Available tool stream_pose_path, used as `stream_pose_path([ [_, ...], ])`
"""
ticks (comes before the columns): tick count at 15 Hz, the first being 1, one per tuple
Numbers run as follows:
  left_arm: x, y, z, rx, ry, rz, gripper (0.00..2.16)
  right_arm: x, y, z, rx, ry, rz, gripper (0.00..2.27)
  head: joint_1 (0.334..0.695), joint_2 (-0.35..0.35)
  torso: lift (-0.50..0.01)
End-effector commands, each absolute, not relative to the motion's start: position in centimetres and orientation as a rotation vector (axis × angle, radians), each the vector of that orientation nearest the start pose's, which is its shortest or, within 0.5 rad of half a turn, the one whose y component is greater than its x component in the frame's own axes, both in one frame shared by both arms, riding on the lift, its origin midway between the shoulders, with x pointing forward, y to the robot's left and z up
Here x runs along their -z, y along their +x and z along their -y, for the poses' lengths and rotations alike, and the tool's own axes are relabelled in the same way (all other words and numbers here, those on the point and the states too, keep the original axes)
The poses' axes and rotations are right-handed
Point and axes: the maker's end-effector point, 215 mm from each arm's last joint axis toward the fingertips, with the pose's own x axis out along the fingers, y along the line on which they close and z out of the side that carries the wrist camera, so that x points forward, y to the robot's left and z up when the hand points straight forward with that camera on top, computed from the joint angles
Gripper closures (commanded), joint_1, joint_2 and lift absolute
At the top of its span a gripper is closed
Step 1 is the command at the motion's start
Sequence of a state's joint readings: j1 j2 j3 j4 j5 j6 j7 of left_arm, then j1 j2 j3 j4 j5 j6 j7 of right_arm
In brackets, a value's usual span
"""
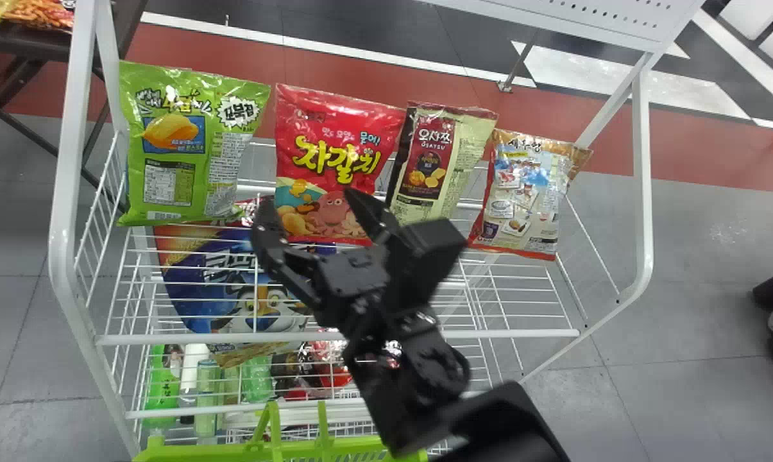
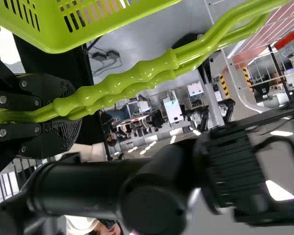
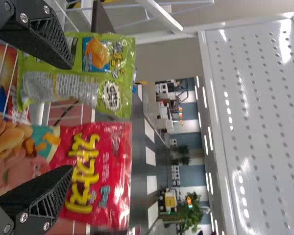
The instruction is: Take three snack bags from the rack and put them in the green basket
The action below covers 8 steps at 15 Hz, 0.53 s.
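- Upper-shelf snack bags, fronts visible: four — green bag (image 1: 187,144), red bag (image 1: 335,167), cream-and-maroon bag (image 1: 441,167), orange-edged bag (image 1: 524,192).
- Big blue bag (image 1: 219,282), shelf below: one.
- White rack (image 1: 643,192): one.
- Green basket (image 1: 194,452): one; its handles (image 2: 132,81), two.
- Grippers: two — left gripper (image 2: 75,115), right gripper (image 1: 310,208).
- Bottles (image 1: 206,385), low down: several, exact count unclear.

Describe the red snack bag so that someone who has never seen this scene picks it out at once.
On the white wire rack, find the green bag at the head view's left. The red bag stands between it and a narrower cream-and-black bag. Unlike those neighbours, it is mostly red, with big yellow lettering and a pink octopus near the bottom.
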<state>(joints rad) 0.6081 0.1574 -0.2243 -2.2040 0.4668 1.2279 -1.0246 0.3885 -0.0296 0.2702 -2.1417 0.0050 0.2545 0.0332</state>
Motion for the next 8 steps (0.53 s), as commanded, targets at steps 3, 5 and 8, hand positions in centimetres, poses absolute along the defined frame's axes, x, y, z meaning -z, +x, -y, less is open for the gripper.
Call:
stream_pose_path([
  [3, 38.7, 10.5, 6.0, 1.413, -0.887, -1.058, 1.17, 32.5, 50.7, 3.7, -0.341, 0.045, -0.126, 0.09, 0.695, -0.246, -0.007],
  [5, 38.5, 10.5, 6.0, 1.423, -0.886, -1.056, 1.17, 33.9, 52.4, 2.3, -0.372, 0.053, -0.155, 0.09, 0.695, -0.197, -0.007],
  [8, 38.3, 10.7, 5.6, 1.439, -0.884, -1.05, 1.17, 35.0, 54.1, 0.6, -0.418, 0.062, -0.166, 0.1, 0.695, -0.156, -0.007],
])
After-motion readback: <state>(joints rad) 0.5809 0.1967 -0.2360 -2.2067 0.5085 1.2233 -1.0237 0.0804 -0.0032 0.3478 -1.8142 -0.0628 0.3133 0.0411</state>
